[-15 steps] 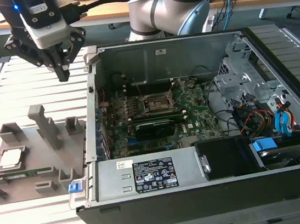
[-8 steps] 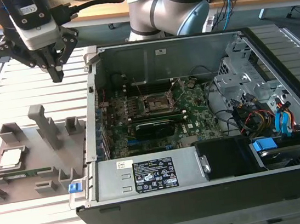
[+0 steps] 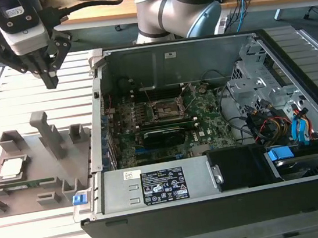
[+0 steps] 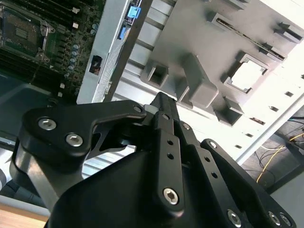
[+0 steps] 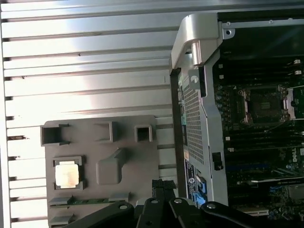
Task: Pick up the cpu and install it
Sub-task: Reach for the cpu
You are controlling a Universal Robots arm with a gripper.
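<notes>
A robot gripper (image 3: 52,82) is hanging above a slatted table (image 3: 4,98), fingers closed together and empty. The cpu (image 3: 12,167) is resting in a square pocket at the edge of the grey tray (image 3: 34,154) on the exterior view's left, seemingly keeping it squared for pickup.

We see the exterior view from high up, looking down at a slant across the slatted silver metal table (image 3: 35,70). The open black steel computer case (image 3: 219,219) sits near and central, and the grey moulded plastic fixture tray (image 3: 42,164) is at the exterior view's left. Our first wrist view faces straight down from well above. The second wrist view sits closer and looks obliquely past the black gripper (image 4: 162,102). Both wrist views share the tray and the case's silver side wall (image 5: 194,118).
</notes>
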